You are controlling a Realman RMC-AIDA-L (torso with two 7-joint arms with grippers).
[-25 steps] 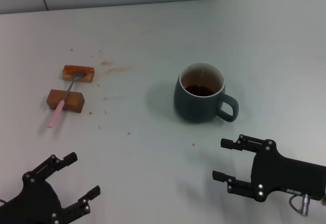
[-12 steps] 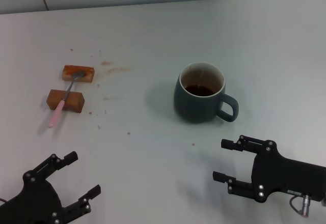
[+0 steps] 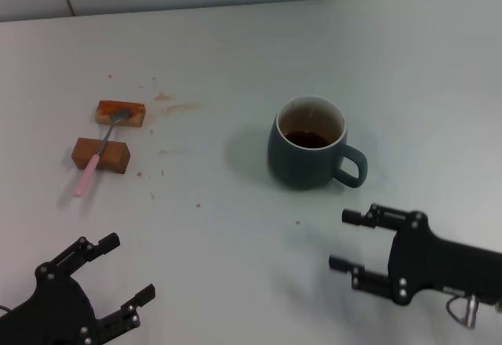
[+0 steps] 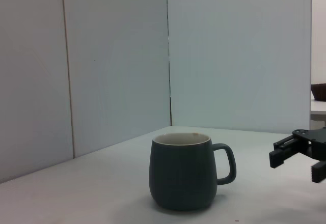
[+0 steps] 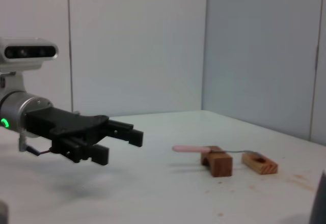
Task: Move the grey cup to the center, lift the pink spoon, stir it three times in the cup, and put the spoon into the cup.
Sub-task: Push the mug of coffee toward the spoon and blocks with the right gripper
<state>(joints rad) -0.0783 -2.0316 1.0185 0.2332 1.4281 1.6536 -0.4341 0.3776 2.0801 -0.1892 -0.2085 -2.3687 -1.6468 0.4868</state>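
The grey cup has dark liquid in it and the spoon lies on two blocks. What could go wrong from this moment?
1. The grey cup holds dark liquid; a fast push or pull by the open right gripper toward the center may slosh or spill it.
2. The pink spoon only rests across two wooden blocks; the open left gripper might knock it off or shift a block while grasping.
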